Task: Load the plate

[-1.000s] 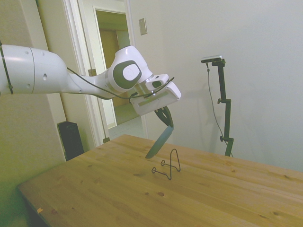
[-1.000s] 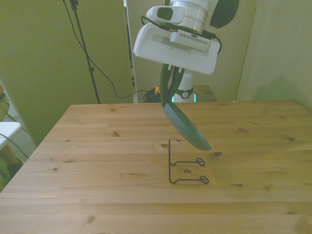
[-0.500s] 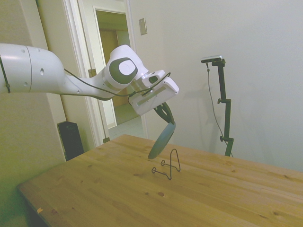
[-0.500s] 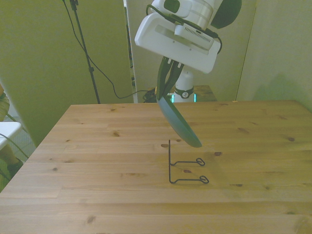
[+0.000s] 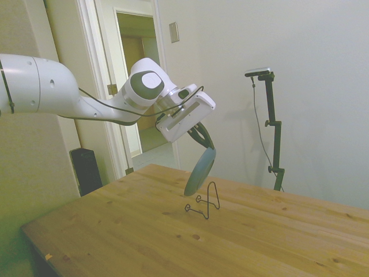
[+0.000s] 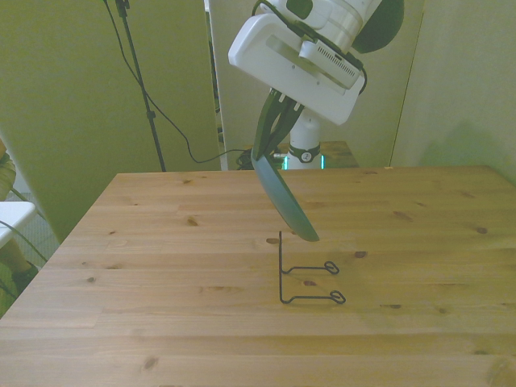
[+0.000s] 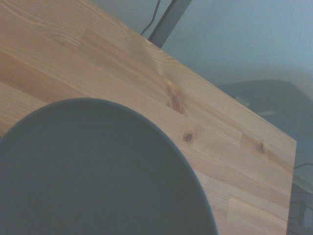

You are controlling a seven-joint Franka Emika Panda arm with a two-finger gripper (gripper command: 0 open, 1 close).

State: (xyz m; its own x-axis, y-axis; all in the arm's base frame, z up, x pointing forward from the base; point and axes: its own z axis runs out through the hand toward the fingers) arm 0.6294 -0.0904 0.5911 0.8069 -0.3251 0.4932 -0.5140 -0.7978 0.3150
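Note:
A round dark green plate [image 5: 200,171] [image 6: 284,200] hangs tilted in the air, held by its upper rim in my gripper [image 5: 203,141] [image 6: 268,145], which is shut on it. The plate's lower edge hovers just above and behind the upright loop of a small black wire stand [image 5: 204,203] [image 6: 305,276] on the wooden table [image 5: 259,236]. Plate and stand do not touch. The wrist view is filled at its lower left by the plate's dark face [image 7: 93,171], with tabletop beyond it.
The wire stand sits near the table's middle. A doorway [image 5: 138,86] and a dark speaker-like box [image 5: 86,168] lie beyond the table's far end in the side view. Bare wood surrounds the stand on all sides.
The wrist has tilted further and the plate has swung more upright, shifting slightly toward the front view's left and closer above the stand's loop. The grip is unchanged.

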